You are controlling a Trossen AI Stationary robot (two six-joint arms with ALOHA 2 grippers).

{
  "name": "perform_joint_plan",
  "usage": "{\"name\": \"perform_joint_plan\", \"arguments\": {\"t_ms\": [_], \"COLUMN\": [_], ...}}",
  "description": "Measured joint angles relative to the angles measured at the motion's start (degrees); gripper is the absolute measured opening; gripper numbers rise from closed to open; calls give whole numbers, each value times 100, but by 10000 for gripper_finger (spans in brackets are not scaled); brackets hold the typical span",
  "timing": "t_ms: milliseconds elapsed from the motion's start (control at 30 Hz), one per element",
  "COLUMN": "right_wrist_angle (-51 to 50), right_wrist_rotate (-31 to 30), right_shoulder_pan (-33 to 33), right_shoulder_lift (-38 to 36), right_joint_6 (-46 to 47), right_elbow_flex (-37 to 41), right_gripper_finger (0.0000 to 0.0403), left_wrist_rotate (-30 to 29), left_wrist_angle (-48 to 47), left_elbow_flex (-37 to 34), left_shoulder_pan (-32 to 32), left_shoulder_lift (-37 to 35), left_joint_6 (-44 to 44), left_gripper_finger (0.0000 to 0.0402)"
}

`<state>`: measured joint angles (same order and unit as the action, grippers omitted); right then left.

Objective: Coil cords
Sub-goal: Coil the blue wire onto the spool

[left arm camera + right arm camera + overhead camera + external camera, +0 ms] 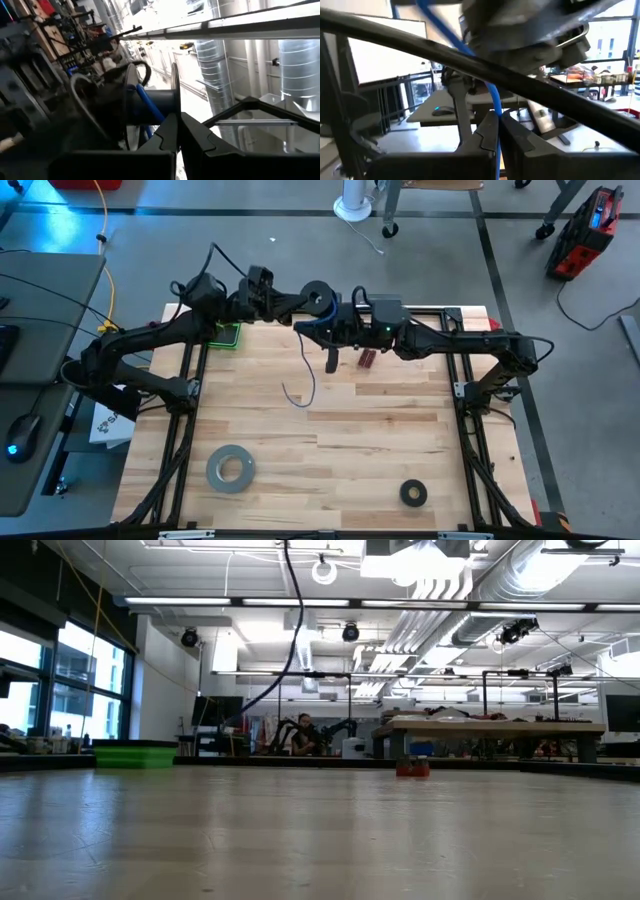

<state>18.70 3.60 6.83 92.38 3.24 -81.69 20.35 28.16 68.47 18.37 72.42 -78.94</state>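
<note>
At top centre, the left gripper (300, 302) clamps the small black round spool (318, 296); the right gripper (322, 330), just below, pinches the thin blue cord (309, 375).

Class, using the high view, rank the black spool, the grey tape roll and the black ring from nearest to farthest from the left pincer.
From the left pincer:
1. Black spool, right at it, table's far edge.
2. Grey tape roll, near-left.
3. Black ring, near-right.

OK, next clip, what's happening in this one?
Both arms are raised over the far side of the table. The left gripper is shut on the rim of the black spool, and the right gripper is shut on the blue cord that runs from it. The cord's free end hangs down toward the tabletop.
</note>
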Motion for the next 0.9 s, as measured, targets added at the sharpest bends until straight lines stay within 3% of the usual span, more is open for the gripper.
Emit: {"name": "perform_joint_plan", "arguments": {"t_ms": [300,567,900], "right_wrist_angle": [177,204,555], "right_wrist_rotate": [6,6,145], "right_shoulder_pan": [29,151,441], "right_shoulder_lift": [0,0,2], "right_joint_6": [-65,-220,-198], "right_elbow_flex": [0,0,0], "right_gripper_finger": [0,0,0], "left_wrist_rotate": [41,700,771], "left_wrist_angle": [-37,-116,-1383], "left_elbow_flex": [0,0,0], "left_shoulder_pan": [-245,-243,-145], "left_shoulder_lift": [0,-75,-659], "left_joint_6": [-45,-114,523], "left_gripper_finger": [0,0,0]}}
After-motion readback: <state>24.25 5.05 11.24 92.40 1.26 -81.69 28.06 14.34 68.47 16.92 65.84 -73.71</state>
